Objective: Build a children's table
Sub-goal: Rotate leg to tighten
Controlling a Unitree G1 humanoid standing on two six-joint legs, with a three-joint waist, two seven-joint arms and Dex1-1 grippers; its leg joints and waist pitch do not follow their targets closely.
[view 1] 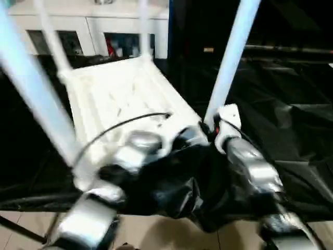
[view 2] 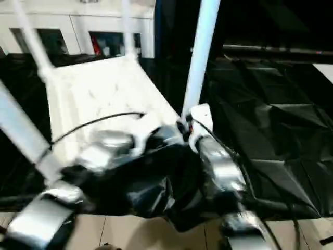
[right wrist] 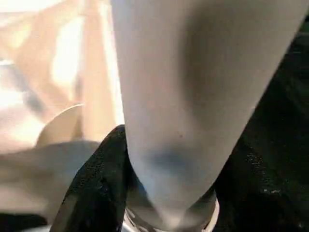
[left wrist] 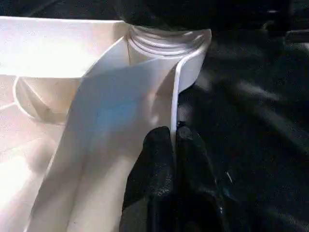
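The tabletop lies upside down with its ribbed underside facing up, resting on black sheeting spread over the desk, in front of a white glass-door cabinet. Four legs rise from its corners: the near left leg leans across the left of the head views, the near right leg stands at the corner closest to the right arm, and the far left leg and far right leg stand at the back corners. By this reckoning the build looks nearly finished, with all four legs in their sockets; what probably remains is to seat the near ones fully and turn the table onto its feet, though how firmly any leg sits cannot be told from here. Both silver forearms reach forward and inward over the near edge of the tabletop, wrists bent toward each other. The right gripper is at the foot of the near right leg; in the right wrist view one black finger presses against the tapered end just above the socket, and the jaws appear closed around that leg, the second finger showing on its right side. The left gripper sits at a near corner socket, its jaws pinched on the thin upright rim of the tabletop, which runs between the two fingertips.
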